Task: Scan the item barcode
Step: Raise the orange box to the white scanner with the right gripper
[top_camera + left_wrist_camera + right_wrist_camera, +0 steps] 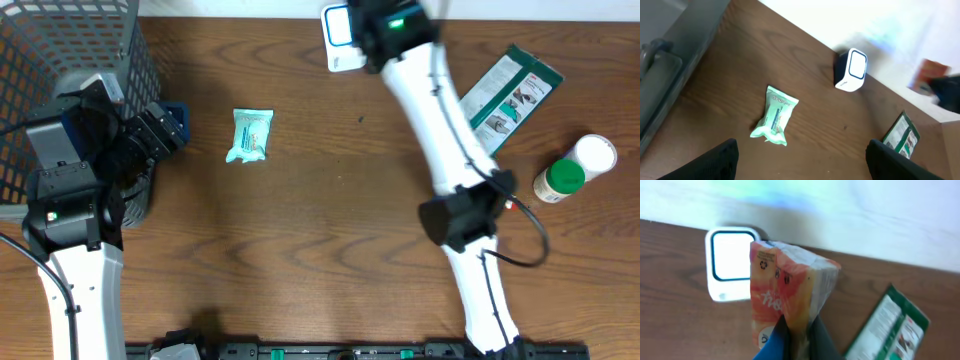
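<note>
The right gripper (797, 330) is clenched on the lower end of an orange-pink packet (790, 280). In the right wrist view, the packet is seen overlapping the right edge of the scanner (730, 260) and its blue-framed window; contact cannot be determined. The scanner is positioned at the far edge of the tabletop (330, 240). The left gripper (802, 162) is released, with its fingers spread wide, beside a plastic basket (70, 50). A mint-green packet (249, 135) is laid flat on the tabletop. A green pouch (510, 90) and a green-capped bottle (572, 170) are located at the right.
</note>
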Robot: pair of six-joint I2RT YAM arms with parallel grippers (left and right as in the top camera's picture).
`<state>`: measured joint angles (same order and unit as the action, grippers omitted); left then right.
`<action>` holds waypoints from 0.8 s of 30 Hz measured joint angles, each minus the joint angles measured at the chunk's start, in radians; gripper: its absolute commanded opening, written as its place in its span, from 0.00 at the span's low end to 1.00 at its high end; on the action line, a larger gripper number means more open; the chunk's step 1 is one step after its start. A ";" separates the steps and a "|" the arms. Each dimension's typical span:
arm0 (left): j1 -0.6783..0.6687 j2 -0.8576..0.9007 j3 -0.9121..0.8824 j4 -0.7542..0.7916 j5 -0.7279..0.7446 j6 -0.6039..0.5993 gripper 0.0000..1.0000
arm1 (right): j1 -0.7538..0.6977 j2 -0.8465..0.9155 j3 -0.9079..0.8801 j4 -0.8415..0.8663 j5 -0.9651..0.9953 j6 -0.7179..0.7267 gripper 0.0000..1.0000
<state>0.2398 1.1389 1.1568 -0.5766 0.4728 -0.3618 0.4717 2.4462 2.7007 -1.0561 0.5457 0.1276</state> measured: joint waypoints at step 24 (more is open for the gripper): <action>0.000 0.000 0.000 0.000 0.000 0.000 0.82 | 0.069 0.296 -0.001 0.388 0.237 -0.453 0.01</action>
<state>0.2398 1.1389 1.1568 -0.5762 0.4732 -0.3618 0.5407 2.7422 2.6995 -0.6682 0.7830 -0.3256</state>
